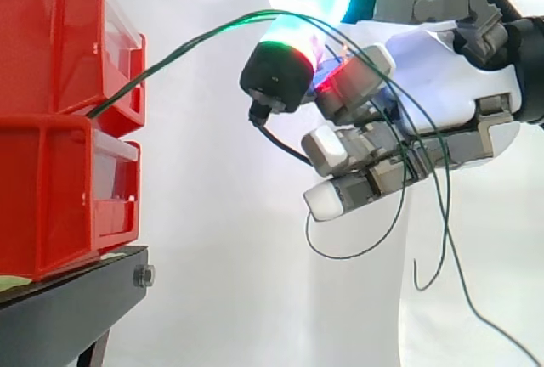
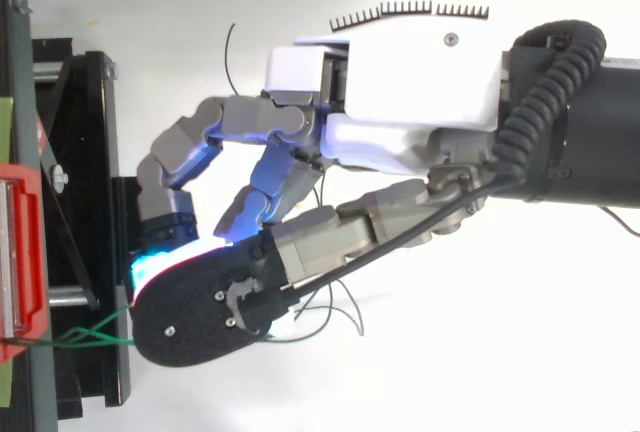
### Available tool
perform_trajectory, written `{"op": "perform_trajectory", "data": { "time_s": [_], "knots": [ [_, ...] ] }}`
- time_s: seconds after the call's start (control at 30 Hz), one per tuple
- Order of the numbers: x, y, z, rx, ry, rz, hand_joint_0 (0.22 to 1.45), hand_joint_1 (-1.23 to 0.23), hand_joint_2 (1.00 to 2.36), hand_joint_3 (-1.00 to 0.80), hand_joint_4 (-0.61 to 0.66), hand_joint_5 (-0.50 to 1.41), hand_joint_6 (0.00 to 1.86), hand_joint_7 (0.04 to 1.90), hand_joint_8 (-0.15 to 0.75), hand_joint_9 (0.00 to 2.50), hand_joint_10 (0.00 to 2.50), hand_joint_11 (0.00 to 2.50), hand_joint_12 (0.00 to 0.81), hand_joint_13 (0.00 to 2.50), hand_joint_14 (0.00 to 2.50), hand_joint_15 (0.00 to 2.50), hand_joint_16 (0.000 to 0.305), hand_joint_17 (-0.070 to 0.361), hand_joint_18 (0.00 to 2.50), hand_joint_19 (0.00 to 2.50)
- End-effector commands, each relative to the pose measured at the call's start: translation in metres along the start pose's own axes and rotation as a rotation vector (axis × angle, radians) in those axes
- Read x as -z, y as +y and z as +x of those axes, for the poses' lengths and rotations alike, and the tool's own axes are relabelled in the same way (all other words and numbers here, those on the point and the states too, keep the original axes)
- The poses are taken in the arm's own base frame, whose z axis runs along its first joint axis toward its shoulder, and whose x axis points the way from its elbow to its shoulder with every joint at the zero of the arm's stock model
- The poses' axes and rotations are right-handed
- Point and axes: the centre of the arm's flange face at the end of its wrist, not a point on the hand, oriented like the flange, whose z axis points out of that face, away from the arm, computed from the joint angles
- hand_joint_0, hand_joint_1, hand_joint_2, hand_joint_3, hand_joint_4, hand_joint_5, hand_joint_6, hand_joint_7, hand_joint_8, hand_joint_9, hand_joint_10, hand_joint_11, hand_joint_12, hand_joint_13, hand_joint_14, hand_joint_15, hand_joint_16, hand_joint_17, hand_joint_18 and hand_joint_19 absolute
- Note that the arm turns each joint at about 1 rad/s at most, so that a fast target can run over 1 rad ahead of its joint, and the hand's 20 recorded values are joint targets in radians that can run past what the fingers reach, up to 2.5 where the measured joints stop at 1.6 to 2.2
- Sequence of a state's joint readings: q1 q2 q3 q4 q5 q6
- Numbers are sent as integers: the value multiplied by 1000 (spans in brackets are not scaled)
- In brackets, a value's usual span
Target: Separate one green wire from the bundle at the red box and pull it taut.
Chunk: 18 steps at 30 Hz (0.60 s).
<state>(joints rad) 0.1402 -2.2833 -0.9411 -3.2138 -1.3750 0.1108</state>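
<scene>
As wires (image 1: pixel 204 36) leave red box (image 1: pixel 51 44), hand (image 1: pixel 442 87) pinches them.

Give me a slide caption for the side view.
Robot hand pinches green wires leading from stacked red bins, loose ends dangling below.

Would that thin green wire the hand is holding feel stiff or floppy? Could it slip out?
Probably springy rather than limp: the green wire holds a smooth arc from the red bin to the hand. Likely very light: its loose ends hang in open curls below the fingers. It looks thin and smooth, so it may slip through a pinch.
</scene>
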Motion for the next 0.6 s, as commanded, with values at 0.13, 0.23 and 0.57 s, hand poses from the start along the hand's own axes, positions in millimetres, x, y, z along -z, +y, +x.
{"op": "perform_trajectory", "data": {
  "time_s": [0.13, 0.23, 0.57],
  "knots": [
    [3, -13, 5, -131, 4, 29, 690, -774, 1023, -217, -103, -194, 888, 1104, 303, 838, 25, 1034, 415, 850, 22, 608, 60, 135, 645, 401],
    [3, -19, 7, -138, 7, 41, 685, -775, 1023, -205, -104, -194, 889, 1106, 293, 701, 24, 797, 414, 792, 21, 571, 60, 135, 649, 388],
    [6, -43, 10, -117, 13, 67, 684, -777, 1022, -203, -113, -191, 889, 1105, 267, 572, 18, 503, 418, 662, 16, 443, 59, 132, 623, 368]
  ]
}}
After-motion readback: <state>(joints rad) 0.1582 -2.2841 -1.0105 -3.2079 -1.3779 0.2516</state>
